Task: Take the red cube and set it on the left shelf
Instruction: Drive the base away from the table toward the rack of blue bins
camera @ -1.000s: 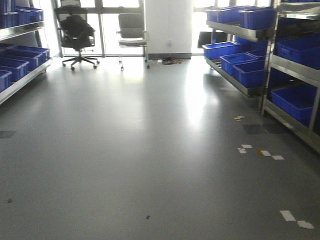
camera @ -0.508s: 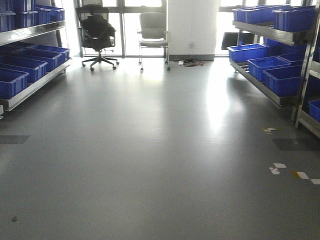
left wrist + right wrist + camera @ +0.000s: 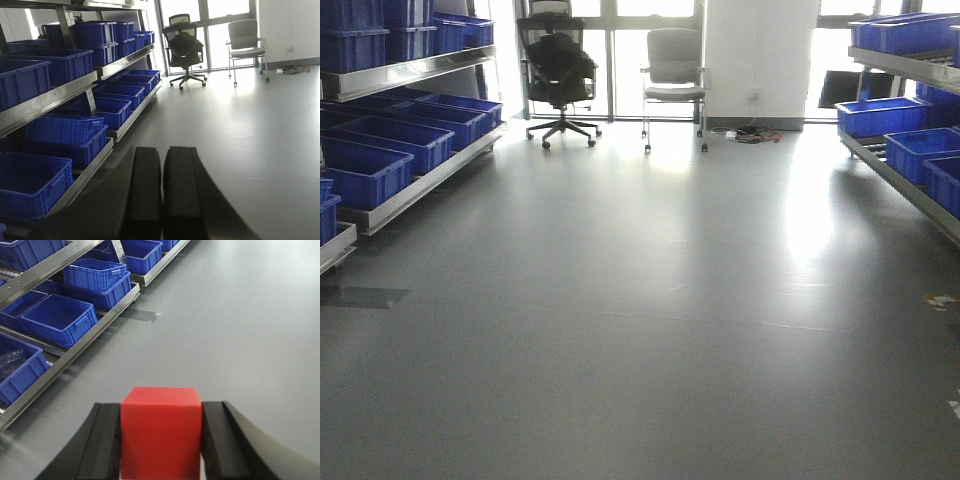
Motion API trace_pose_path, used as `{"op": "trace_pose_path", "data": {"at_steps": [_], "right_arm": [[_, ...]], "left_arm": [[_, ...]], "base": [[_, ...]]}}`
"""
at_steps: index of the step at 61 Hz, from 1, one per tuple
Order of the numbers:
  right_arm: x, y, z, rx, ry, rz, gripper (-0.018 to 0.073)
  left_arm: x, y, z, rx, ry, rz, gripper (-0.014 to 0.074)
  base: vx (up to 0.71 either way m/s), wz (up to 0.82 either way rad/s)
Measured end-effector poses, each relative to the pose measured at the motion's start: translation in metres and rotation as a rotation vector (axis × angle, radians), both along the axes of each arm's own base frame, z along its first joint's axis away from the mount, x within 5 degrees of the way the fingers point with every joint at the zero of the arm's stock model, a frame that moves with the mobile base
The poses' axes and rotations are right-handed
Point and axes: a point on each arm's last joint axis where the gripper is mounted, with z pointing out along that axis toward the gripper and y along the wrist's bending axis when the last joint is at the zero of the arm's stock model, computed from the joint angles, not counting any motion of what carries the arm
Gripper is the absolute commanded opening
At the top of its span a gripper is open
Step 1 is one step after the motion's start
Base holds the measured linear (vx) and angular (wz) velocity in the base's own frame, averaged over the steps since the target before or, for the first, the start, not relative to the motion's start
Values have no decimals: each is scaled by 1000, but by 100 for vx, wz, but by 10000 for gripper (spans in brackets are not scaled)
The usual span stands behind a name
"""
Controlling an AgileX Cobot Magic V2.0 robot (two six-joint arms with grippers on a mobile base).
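One red cube (image 3: 161,425), and it is up in the air, pinched squarely between the two dark fingers of the right gripper (image 3: 161,445). The flat pads press on opposite faces, which is why it sits level with no twist. Beyond it there is only grey floor (image 3: 240,315), so it is on no rack yet.

Off to that arm's left runs the left shelf (image 3: 75,352), steel rails lined with blue crates (image 3: 60,320), open tops up. It is near the cube but clearly apart from it. I'd call this the carrying stage, with the placing not yet done.

The left gripper (image 3: 162,195) has its fingers pressed together on nothing, likely tucked out of the way, looking along the same rack.

Ahead, the aisle lies open to a black office chair (image 3: 560,75) and a grey chair (image 3: 675,70) by the windows.
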Motion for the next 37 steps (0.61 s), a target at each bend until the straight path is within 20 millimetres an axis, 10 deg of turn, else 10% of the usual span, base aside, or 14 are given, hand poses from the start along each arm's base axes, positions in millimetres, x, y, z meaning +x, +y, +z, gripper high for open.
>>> {"op": "trace_pose_path", "data": {"at_steps": [37], "right_arm": [[0, 0, 0, 0, 0, 0, 58]], "left_arm": [[0, 0, 0, 0, 0, 0, 106]], "base": [[52, 28]]}}
